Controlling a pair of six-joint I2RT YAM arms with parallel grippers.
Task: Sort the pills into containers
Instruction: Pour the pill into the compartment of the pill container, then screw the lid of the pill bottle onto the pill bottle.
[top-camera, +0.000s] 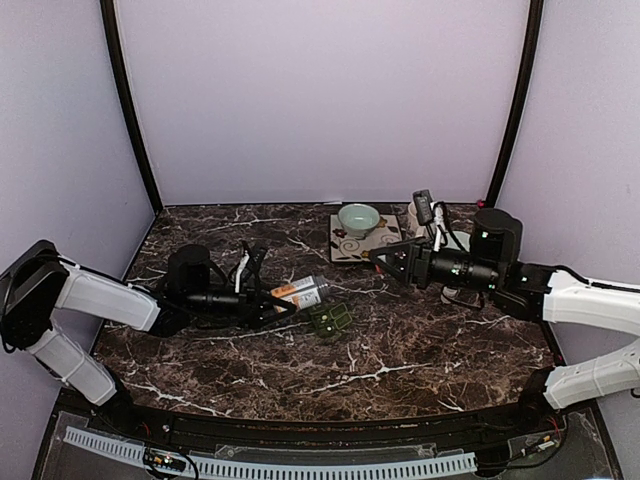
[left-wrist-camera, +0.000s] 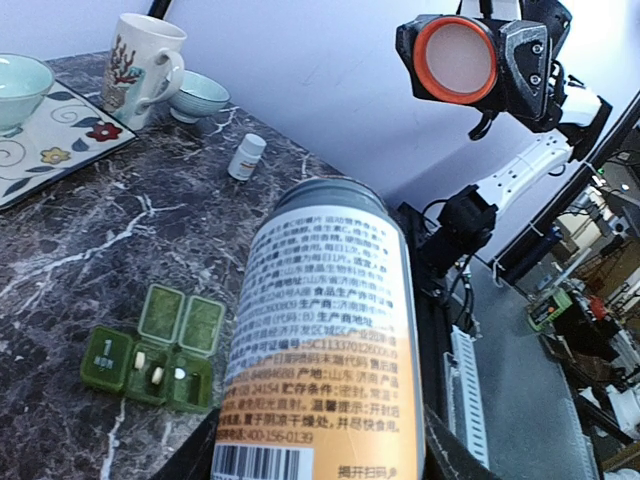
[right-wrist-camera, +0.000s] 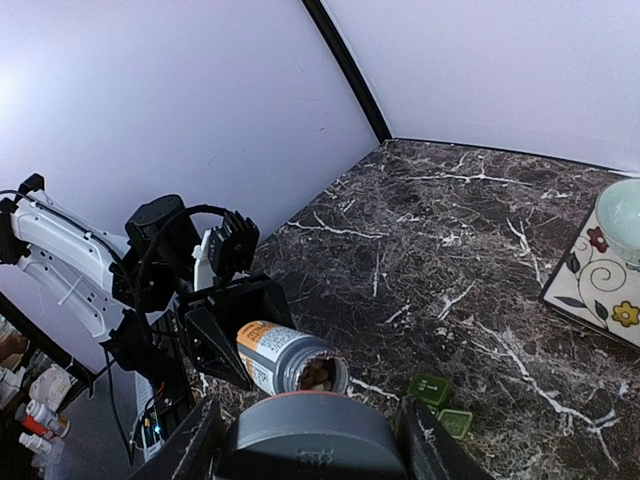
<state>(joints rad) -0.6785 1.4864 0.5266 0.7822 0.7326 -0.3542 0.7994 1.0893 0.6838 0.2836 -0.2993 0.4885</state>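
Gripping bottle (top-camera: 300, 293) sideways in left fingers (right-wrist-camera: 220, 340), cap (right-wrist-camera: 305, 430) pinched in right fingers (right-wrist-camera: 425, 445). Risky: tipped any further, could dump pills (left-wrist-camera: 157, 375) past the organiser (left-wrist-camera: 108, 358), open on the surface (top-camera: 400, 350) near the mouth.

**Left wrist view.** Bottle (left-wrist-camera: 325, 340): a white label (left-wrist-camera: 320, 300) with an orange lower band, printed in dense lines of Chinese characters, most too small to read. A code beginning "SC1133" runs through the middle lines. "400-156-0139" stands at the foot of the orange band. A barcode (left-wrist-camera: 255, 463) lies below it, cut off by the frame edge. Pill organiser (left-wrist-camera: 150, 355): its one closed lid carries a white "1" above a row of tiny unreadable characters.

**Top and right wrist views.** The bottle's print is illegible.
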